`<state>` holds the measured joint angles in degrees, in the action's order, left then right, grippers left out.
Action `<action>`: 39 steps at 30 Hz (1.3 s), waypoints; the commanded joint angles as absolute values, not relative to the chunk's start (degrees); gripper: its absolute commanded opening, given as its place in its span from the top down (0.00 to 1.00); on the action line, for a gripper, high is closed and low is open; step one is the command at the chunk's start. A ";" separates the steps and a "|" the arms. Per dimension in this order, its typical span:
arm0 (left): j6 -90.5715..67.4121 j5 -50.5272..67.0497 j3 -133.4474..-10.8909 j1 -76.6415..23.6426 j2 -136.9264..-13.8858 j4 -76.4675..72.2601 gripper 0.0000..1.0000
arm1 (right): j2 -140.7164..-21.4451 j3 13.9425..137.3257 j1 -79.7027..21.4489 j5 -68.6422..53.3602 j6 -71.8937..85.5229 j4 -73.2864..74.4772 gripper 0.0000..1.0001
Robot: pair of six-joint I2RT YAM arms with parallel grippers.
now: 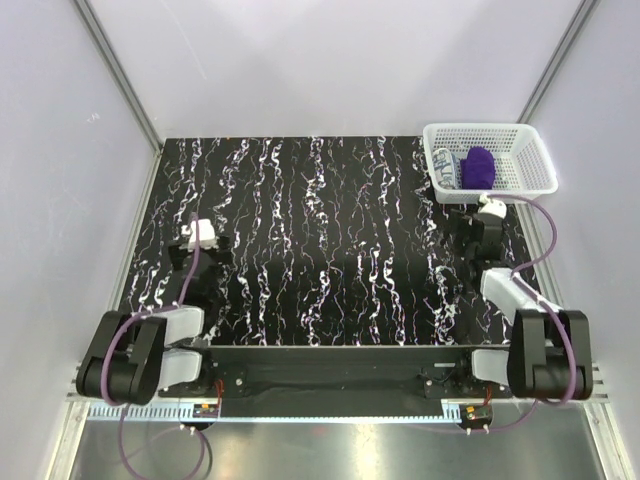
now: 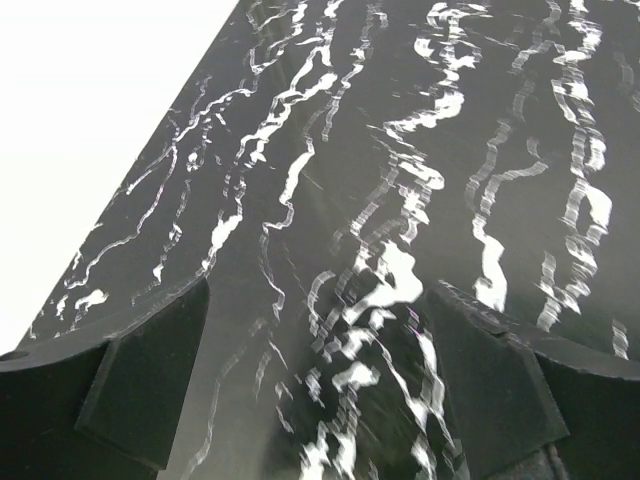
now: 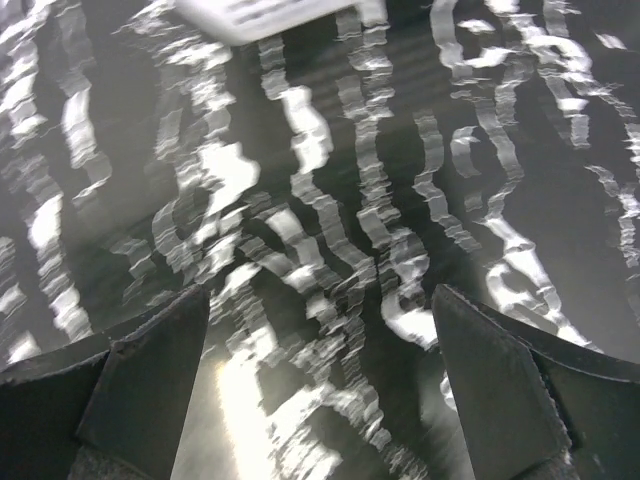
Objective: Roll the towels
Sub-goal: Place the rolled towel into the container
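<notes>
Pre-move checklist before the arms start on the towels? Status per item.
1. Left arm jaws open, nothing between them: ok.
2. Right arm jaws open, nothing between them: ok.
3. Right arm close to the basket, on its near side: ok.
4. Purple towel and patterned towel spread on the table: not ok, both sit bunched in the basket.
5. Towels free of each other: cannot tell, they lie side by side.
</notes>
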<state>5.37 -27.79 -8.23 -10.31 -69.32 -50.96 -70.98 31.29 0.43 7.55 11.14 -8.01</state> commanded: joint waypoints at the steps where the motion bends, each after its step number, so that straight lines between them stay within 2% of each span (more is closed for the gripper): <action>1: 2.21 -13.93 -10.46 -4.05 -74.26 -64.16 0.08 | -75.84 28.23 6.05 5.45 11.86 -27.83 0.00; 2: 1.68 -11.62 -11.68 -3.00 -73.57 -59.90 0.11 | -78.55 27.60 6.33 5.62 12.04 -33.60 0.00; 3: 1.76 -8.99 -12.21 -1.07 -74.26 -59.42 0.04 | -79.97 27.08 6.42 5.54 12.39 -37.14 0.00; 4: 1.76 -5.48 -12.30 -0.53 -75.57 -59.94 0.01 | -81.11 28.64 6.85 4.32 11.52 -38.22 0.00; 5: 1.50 -5.10 -11.78 -0.18 -76.37 -62.29 0.01 | -82.17 30.39 7.03 4.74 10.12 -35.19 0.00; 6: 1.15 -4.66 -12.21 -0.09 -75.42 -59.36 0.01 | -84.27 31.02 7.12 5.36 8.37 -36.55 0.00; 7: 1.40 -4.75 -11.43 0.00 -76.63 -63.50 0.01 | -84.81 29.98 7.90 5.10 7.48 -41.87 0.00; 12: 1.93 -3.26 -10.81 -0.09 -75.68 -62.41 0.01 | -87.19 28.06 8.70 -4.55 4.93 -44.54 0.00; 15: 1.41 -6.04 -8.09 -0.26 -75.85 -68.47 0.01 | -89.46 19.64 8.61 -3.43 6.06 -61.97 0.00; 17: 0.53 -7.99 -9.75 -0.26 -75.50 -64.96 0.01 | -87.73 21.34 8.61 -1.77 5.90 -57.35 0.00; 20: 0.09 -12.47 -12.03 -0.35 -76.20 -61.27 0.01 | -88.42 21.62 8.35 -2.55 5.54 -58.99 0.00; 31: 0.09 -13.10 -11.78 -0.97 -76.20 -61.88 0.01 | -88.24 21.27 8.26 -2.55 5.45 -59.68 0.00; 39: 0.09 -12.83 -12.22 -0.97 -76.38 -61.17 0.01 | -88.59 22.76 8.26 -7.47 3.52 -57.39 0.00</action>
<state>0.97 -12.08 -10.39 -0.80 -76.01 -58.08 -88.79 21.02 8.45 -5.52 5.50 -55.20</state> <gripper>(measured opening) 0.984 0.994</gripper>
